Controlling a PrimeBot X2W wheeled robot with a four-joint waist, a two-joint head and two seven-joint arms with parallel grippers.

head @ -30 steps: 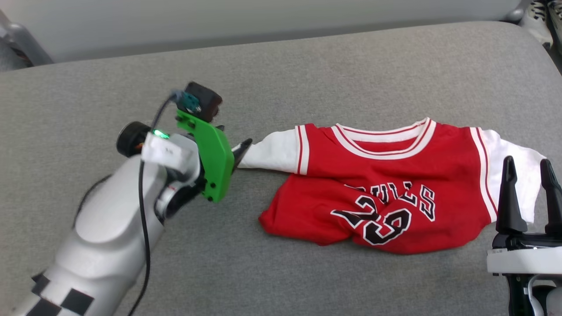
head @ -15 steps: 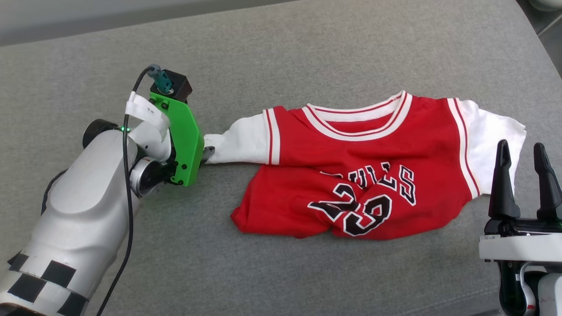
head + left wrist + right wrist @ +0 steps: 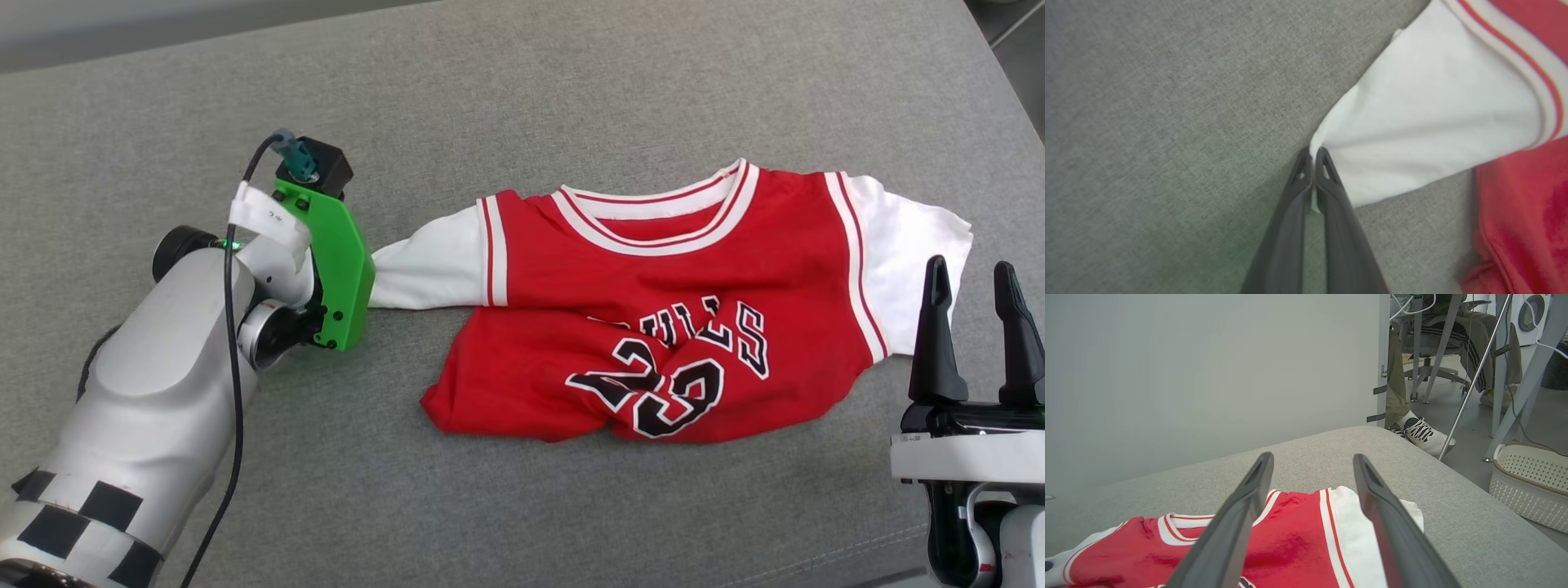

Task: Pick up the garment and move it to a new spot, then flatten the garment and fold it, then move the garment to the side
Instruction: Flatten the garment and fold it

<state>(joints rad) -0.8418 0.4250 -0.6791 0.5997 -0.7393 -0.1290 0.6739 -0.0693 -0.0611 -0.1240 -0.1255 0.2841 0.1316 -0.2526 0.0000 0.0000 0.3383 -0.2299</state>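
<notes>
One garment (image 3: 653, 327): red jersey, white short sleeves, black "23" print facing up; it lies on the gray cushion (image 3: 571, 98), right of centre in the head view.
Long axis: sleeve to sleeve, running left to right across the head view.
Pointing: neck opening toward the far edge of the cushion, hem toward the robot.
Lie: upper chest fairly flat; the lower body is bunched, creasing the lettering and the hem.
Left sleeve (image 3: 424, 269): drawn out straight toward the robot's left.
Left gripper (image 3: 1312, 163): fingers pinched together on the corner of that sleeve's cuff, a sliver of white cloth showing between them.
Right gripper (image 3: 971, 273): fingers spread and empty, by the other white sleeve (image 3: 914, 245) at the garment's right end; whether it touches, I cannot tell.
</notes>
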